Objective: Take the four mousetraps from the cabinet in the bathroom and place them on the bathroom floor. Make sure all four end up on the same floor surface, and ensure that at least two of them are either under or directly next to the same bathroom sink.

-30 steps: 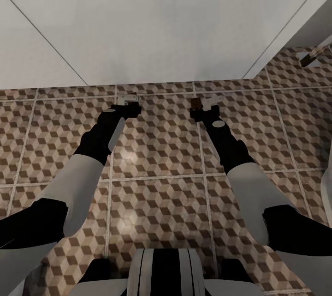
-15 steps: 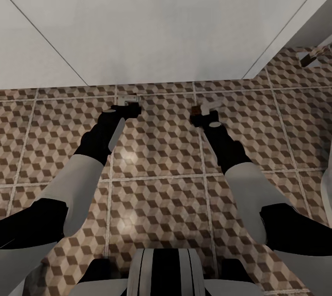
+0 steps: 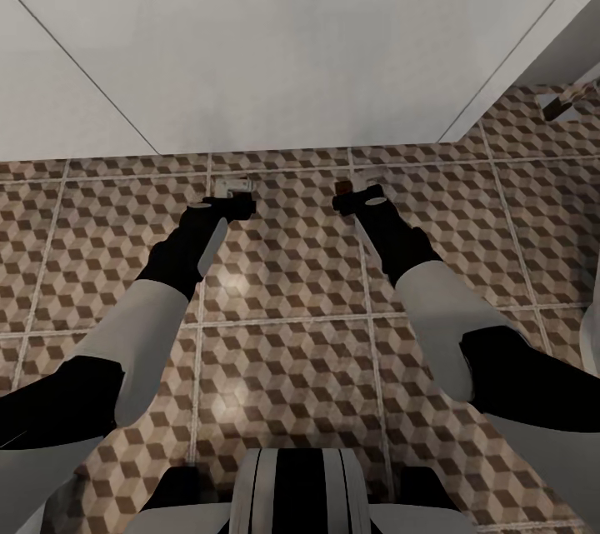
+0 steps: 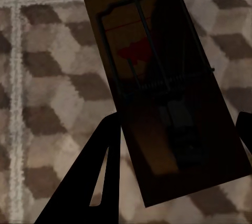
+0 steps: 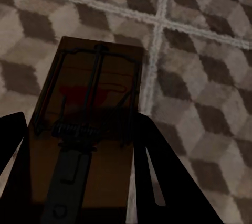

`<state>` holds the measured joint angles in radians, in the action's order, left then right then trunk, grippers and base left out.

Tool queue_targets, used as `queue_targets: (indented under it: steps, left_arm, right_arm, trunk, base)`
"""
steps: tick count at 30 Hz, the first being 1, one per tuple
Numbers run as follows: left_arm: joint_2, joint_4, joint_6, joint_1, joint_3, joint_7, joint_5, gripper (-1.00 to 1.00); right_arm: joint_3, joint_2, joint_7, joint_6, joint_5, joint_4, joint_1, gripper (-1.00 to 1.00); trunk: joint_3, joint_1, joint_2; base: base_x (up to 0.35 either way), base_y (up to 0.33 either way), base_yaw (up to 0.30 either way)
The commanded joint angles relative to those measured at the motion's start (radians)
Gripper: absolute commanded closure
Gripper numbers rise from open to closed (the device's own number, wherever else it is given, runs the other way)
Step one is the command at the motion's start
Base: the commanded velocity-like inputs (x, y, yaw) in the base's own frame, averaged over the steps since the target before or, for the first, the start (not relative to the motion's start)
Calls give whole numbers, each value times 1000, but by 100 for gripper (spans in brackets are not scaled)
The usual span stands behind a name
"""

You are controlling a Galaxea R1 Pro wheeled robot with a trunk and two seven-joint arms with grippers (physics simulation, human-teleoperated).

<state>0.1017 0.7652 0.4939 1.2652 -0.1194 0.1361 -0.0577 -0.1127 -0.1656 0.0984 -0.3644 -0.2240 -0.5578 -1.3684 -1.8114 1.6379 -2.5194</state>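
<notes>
Both grippers are clamped on mousetraps. The left gripper (image 4: 173,145) grips one mousetrap (image 4: 163,87); the right gripper (image 5: 79,156) grips another (image 5: 89,129). Each board runs lengthwise out beyond its fingers, floor tiles (image 3: 283,267) below.

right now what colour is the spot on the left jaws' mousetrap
Red, on the mousetrap; it shows best in the left wrist view.

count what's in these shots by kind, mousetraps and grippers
mousetraps: 2, one in the left gripper, one in the right gripper
grippers: 2
total: 4
</notes>
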Motion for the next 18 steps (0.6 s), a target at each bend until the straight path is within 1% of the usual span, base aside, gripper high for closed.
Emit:
queue_targets:
  steps: [1, 4, 8, 18]
  left_arm:
    - [-1, 0, 5, 0, -3, 8, -5, 100]
    - [0, 1, 4, 0, -3, 8, -4, 100]
    - [0, -1, 4, 0, -3, 8, -5, 100]
    - [1, -53, 3, 0, -2, 8, -5, 100]
  right_arm:
    - [-4, -2, 3, -10, -1, 1, -3, 100]
    - [-4, -8, 3, -24, -1, 3, -12, 100]
    - [-4, -9, 3, -51, -1, 7, -32, 100]
    - [-4, -9, 3, -56, -1, 26, -37, 100]
  trunk:
    - [0, 0, 0]
    - [0, 0, 0]
    - [0, 0, 0]
    - [0, 0, 0]
  base:
    - [0, 0, 0]
    - [0, 0, 0]
    - [0, 0, 0]
    - [0, 0, 0]
